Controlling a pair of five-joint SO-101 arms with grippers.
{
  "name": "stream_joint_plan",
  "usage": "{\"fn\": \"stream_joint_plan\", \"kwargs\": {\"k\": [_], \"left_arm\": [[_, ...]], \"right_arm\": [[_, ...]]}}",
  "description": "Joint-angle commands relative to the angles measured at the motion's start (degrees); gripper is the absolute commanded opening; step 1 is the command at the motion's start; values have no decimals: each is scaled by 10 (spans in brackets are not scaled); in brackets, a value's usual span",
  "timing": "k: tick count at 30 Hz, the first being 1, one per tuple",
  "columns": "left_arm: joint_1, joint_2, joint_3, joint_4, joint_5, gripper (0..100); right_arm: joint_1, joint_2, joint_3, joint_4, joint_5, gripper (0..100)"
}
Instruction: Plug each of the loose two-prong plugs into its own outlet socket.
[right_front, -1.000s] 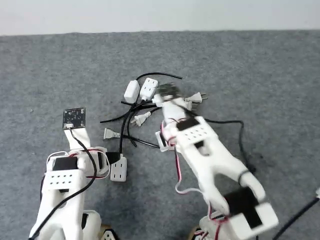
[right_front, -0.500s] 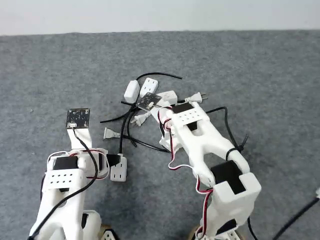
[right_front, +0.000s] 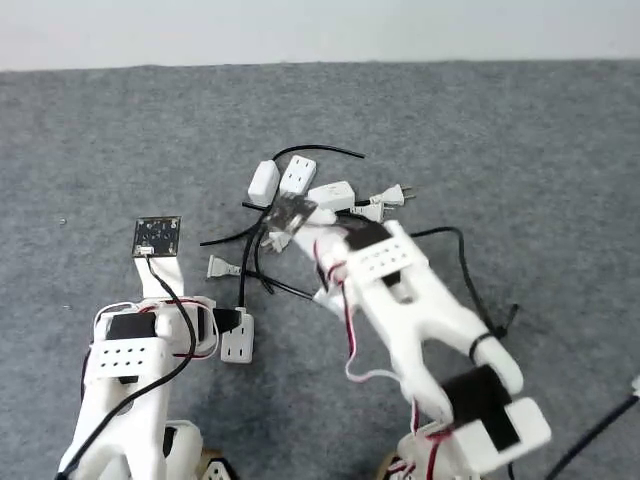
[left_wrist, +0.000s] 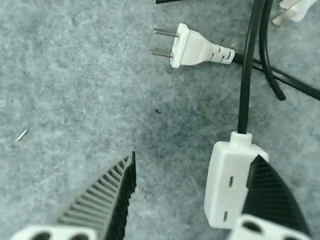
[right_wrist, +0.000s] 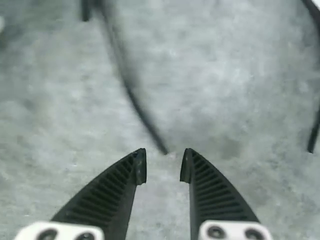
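Note:
A white outlet block (left_wrist: 227, 186) on a black cord lies between my left gripper's (left_wrist: 187, 187) open fingers, against the far finger (left_wrist: 270, 192). Ahead of it a loose white two-prong plug (left_wrist: 192, 47) lies flat on the carpet. In the high view that outlet (right_front: 237, 342) sits by the left arm, with the plug (right_front: 221, 267) beyond it. More white outlets (right_front: 297, 175) and plugs (right_front: 390, 196) lie in a cord tangle under the right arm's wrist (right_front: 291, 211). My right gripper (right_wrist: 163, 167) hangs narrowly open over bare carpet, with a black cord (right_wrist: 135, 100) just past its tips.
Grey carpet (right_front: 520, 150) covers the table, with free room at the far left and far right. Black cords (right_front: 255, 262) loop between the two arms and trail off beside the right arm (right_front: 475, 275).
The right arm's wrist has drawn back from the far outlets and shifted left over the tangle. The left arm has hardly moved.

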Motion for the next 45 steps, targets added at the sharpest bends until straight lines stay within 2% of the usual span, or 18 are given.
{"fn": "stream_joint_plan", "kwargs": {"k": [1, 7, 13, 18, 22, 28, 32, 36, 41, 45], "left_arm": [[-1, 2, -30, -13, -4, 339], [-1, 2, -29, -12, -21, 339], [0, 2, -29, -12, -28, 339], [1, 2, -22, -14, -29, 339], [1, 2, -22, -14, -31, 339], [1, 2, -22, -14, -31, 338], [0, 2, -16, -25, -31, 338], [1, 2, -7, -43, -31, 338], [1, 2, -7, -43, -31, 338], [1, 2, -7, -43, -31, 338]], "right_arm": [[-33, -39, 39, -46, 1, 125], [0, 0, 34, -87, 51, 125], [20, 44, 1, -81, 64, 124], [11, 58, -11, -68, 69, 7], [15, 59, -12, -37, 91, 7], [62, 26, -34, 37, 66, 9], [124, -74, -43, 102, 62, 9], [210, -175, -20, 145, 107, 9], [364, -275, -10, 183, 184, 9], [501, -298, -9, 183, 227, 9]]}}
